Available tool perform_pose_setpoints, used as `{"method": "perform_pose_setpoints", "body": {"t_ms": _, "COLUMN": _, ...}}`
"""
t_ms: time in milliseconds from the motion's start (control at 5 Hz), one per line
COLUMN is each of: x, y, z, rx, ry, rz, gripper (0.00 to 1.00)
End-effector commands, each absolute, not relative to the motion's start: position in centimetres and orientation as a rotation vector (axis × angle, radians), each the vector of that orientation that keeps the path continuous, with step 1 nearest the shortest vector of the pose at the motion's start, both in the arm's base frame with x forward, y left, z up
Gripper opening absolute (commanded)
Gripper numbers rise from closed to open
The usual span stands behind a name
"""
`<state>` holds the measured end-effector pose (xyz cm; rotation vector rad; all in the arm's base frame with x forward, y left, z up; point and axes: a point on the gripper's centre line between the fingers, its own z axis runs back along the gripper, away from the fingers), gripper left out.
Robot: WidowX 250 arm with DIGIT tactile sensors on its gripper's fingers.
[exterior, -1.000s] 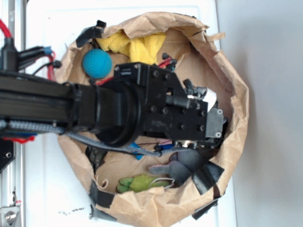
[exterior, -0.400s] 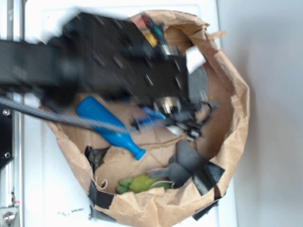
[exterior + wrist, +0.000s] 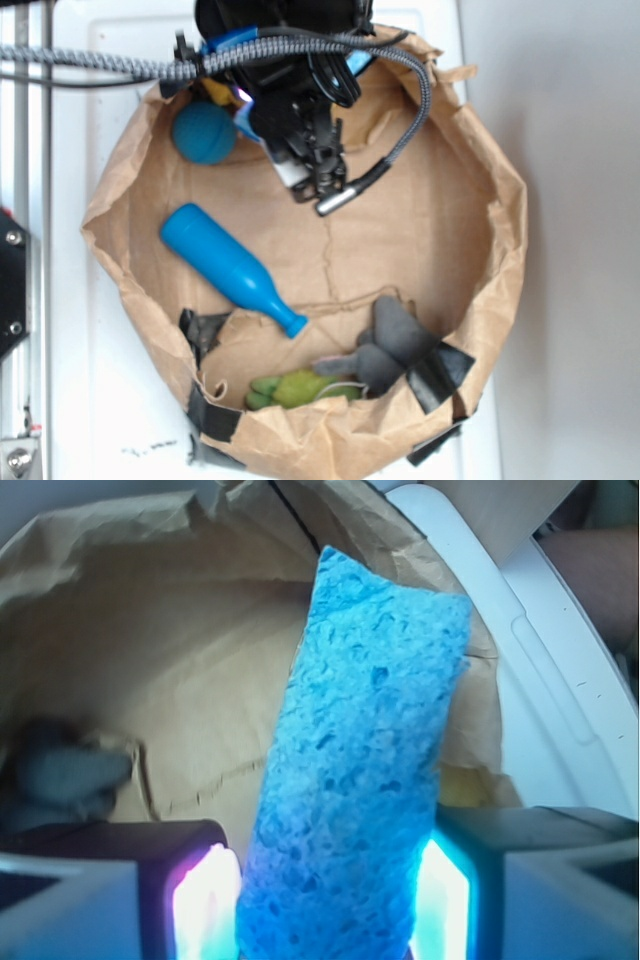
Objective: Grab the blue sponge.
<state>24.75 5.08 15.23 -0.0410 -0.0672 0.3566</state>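
Exterior view, gripper (image 3: 318, 185): hangs over the far side of the brown paper basin (image 3: 505, 210) on the white counter (image 3: 105, 70); grip unclear from here.
Exterior view, basin: glossy blue bottle (image 3: 228, 268) lies at left, teal ball (image 3: 203, 132) far left, green plush toy (image 3: 295, 387) and grey cloth (image 3: 392, 342) at the near rim.
Wrist view, blue sponge (image 3: 360, 750): stands clamped upright between the gripper's (image 3: 330, 900) two lit fingers (image 3: 195, 905), lifted above the paper floor.

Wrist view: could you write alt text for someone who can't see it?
A porous blue sponge stands upright, pinched between the tool's two glowing fingers. Behind it lies the crumpled brown paper bag and a white surface.
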Motion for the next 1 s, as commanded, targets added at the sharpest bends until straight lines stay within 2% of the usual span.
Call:
{"method": "perform_pose_setpoints", "body": {"t_ms": 0, "x": 25.2, "y": 5.0, "z": 17.7, "rx": -0.031, "ry": -0.046, "rz": 0.166, "gripper": 0.0}}
{"method": "perform_pose_setpoints", "body": {"t_ms": 200, "x": 24.7, "y": 2.9, "z": 17.4, "rx": 0.007, "ry": -0.066, "rz": 0.115, "gripper": 0.0}}
{"method": "perform_pose_setpoints", "body": {"t_ms": 400, "x": 24.3, "y": 1.5, "z": 17.4, "rx": -0.005, "ry": -0.057, "rz": 0.076, "gripper": 0.0}}
{"method": "perform_pose_setpoints", "body": {"t_ms": 800, "x": 24.6, "y": 0.9, "z": 17.3, "rx": -0.029, "ry": -0.091, "rz": 0.085, "gripper": 0.0}}
